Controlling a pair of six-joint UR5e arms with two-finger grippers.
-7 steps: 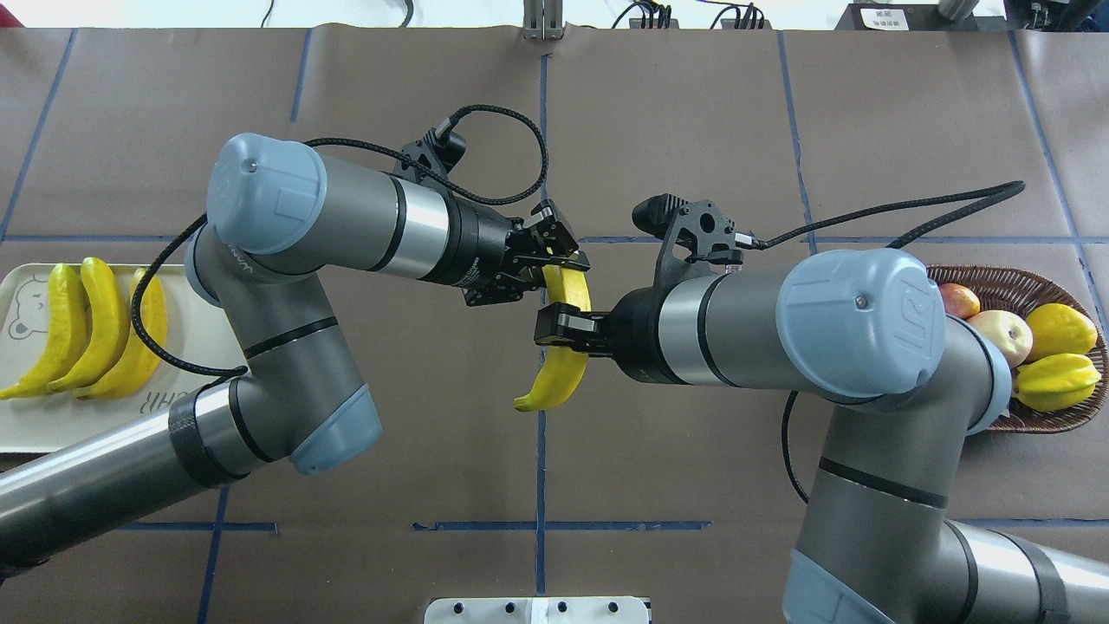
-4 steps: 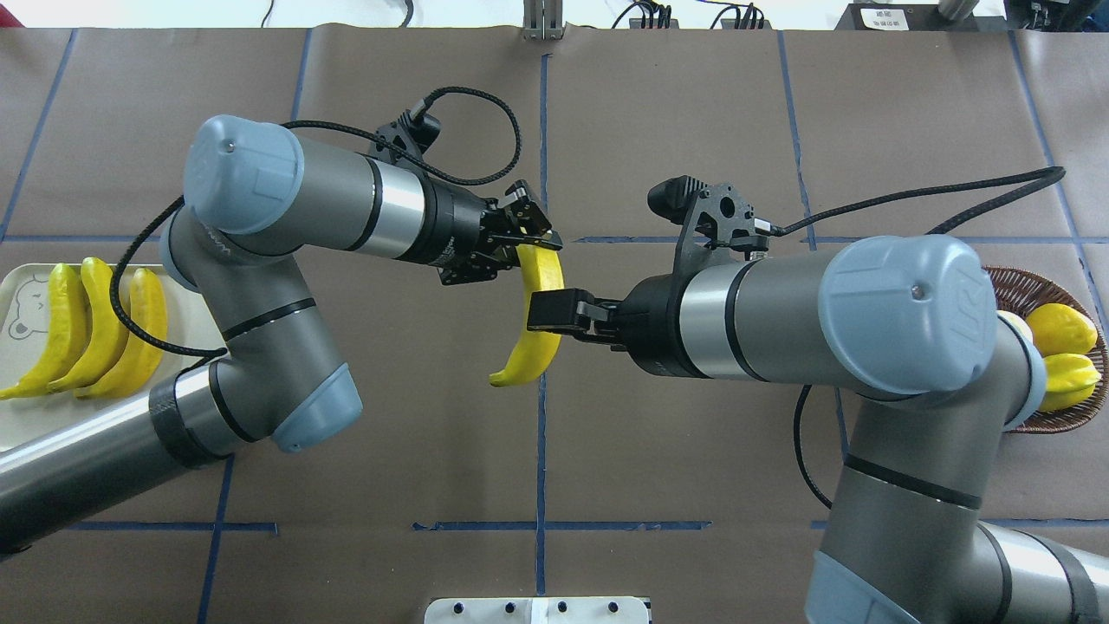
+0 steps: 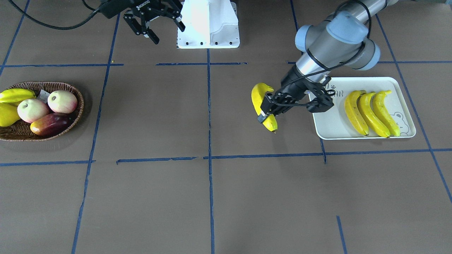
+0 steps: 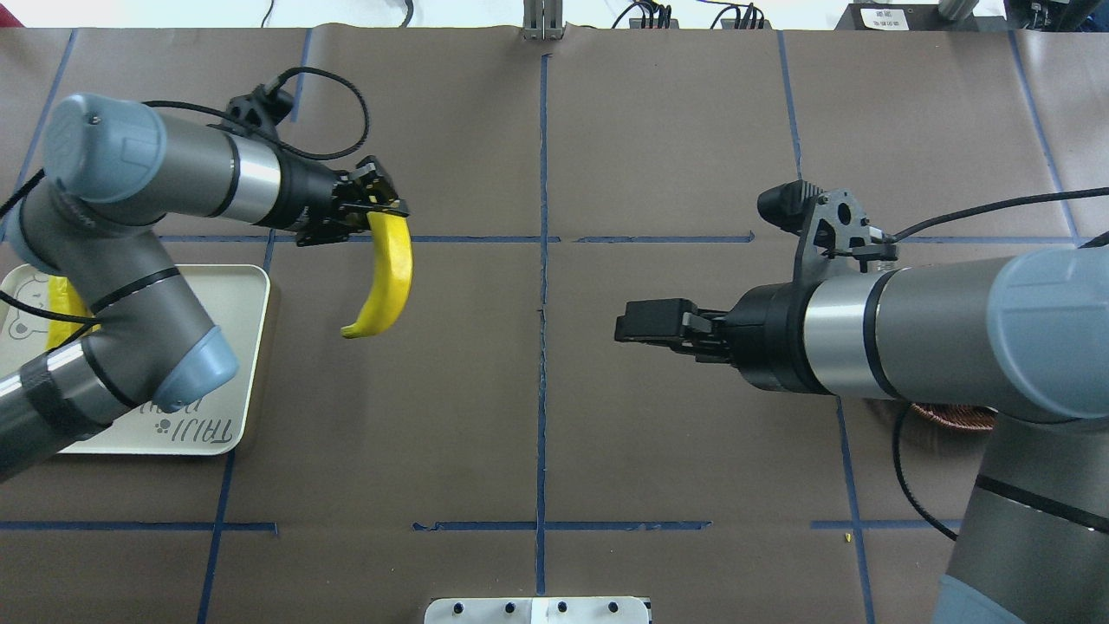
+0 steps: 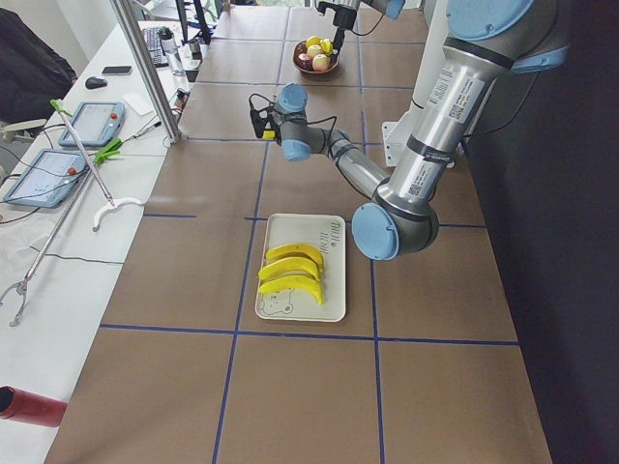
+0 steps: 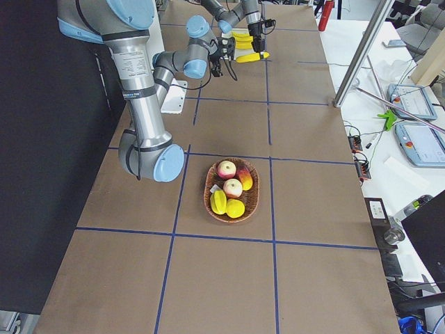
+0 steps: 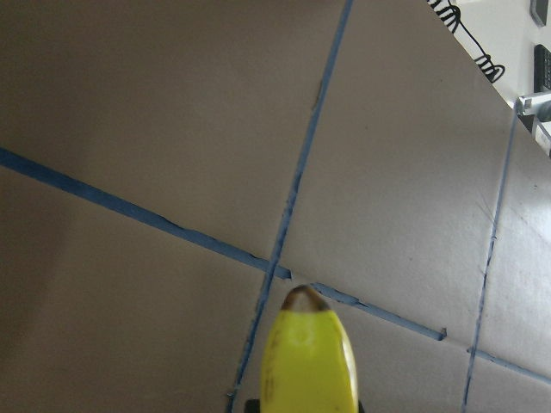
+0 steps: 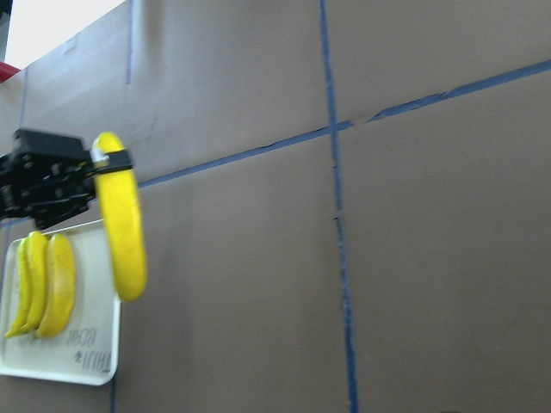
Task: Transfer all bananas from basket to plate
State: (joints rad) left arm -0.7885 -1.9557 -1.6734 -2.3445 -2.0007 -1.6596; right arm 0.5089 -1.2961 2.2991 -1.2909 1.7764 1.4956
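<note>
Plate (image 4: pixel 234 364) lettering (image 4: pixel 195 431) "TAIJI"; bear outline (image 4: pixel 24 305) in corner.

2 peaches (image 3: pixel 31 110), mango (image 3: pixel 49 124), lemon (image 3: pixel 6 114) & starfruit (image 3: pixel 16 95) bunched tog; blue tape (image 3: pixel 208 106) grid on brown table (image 3: pixel 152 197)

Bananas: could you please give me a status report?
Left gripper: jaws shut on banana, short of plate. Right gripper: jaws open, empty. Three bananas on plate. Nothing seen in the way.
</note>
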